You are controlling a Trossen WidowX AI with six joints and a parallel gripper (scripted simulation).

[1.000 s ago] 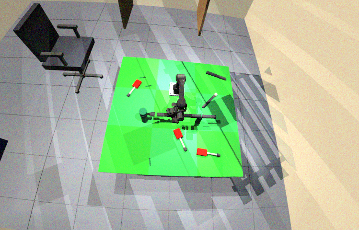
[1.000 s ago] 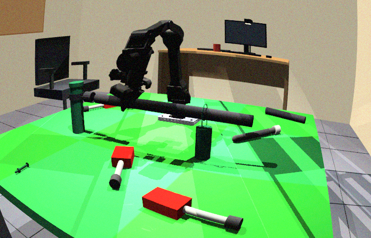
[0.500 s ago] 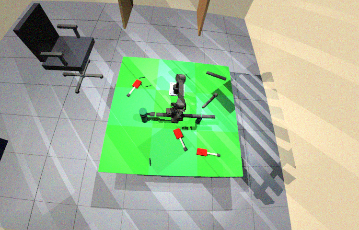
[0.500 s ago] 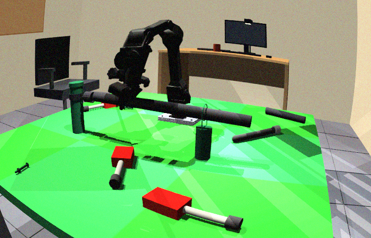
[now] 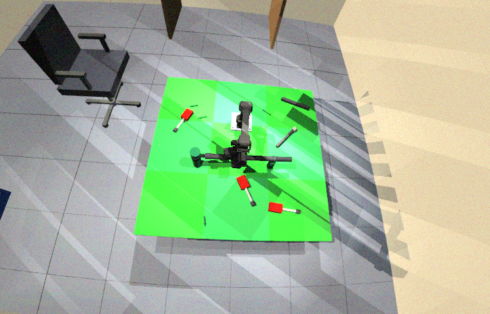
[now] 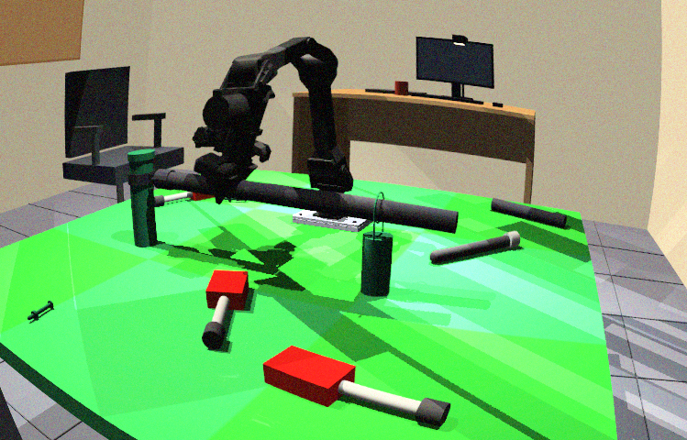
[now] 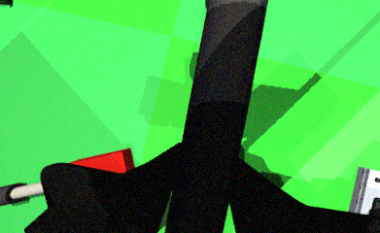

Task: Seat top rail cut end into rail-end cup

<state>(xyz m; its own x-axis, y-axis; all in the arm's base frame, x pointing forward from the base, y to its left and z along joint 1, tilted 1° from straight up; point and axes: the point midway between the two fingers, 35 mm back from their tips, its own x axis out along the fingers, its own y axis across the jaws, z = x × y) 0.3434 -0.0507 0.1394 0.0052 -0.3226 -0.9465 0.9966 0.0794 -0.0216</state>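
While the tool (image 6: 225,188) clamps the rail (image 6: 303,199), its end reaches the big post (image 6: 141,197).

We found the top rail (image 6: 303,200) running left to right above the table (image 6: 500,348), its left end at the big post (image 6: 141,199) and its right part passing through the loop cap (image 6: 379,205) on the short post (image 6: 376,263). The gripper (image 6: 223,188) sat on the rail near its left end. Two hammers (image 6: 225,302) (image 6: 347,386) lay nearer, two loose pipes (image 6: 473,248) (image 6: 526,212) farther right.
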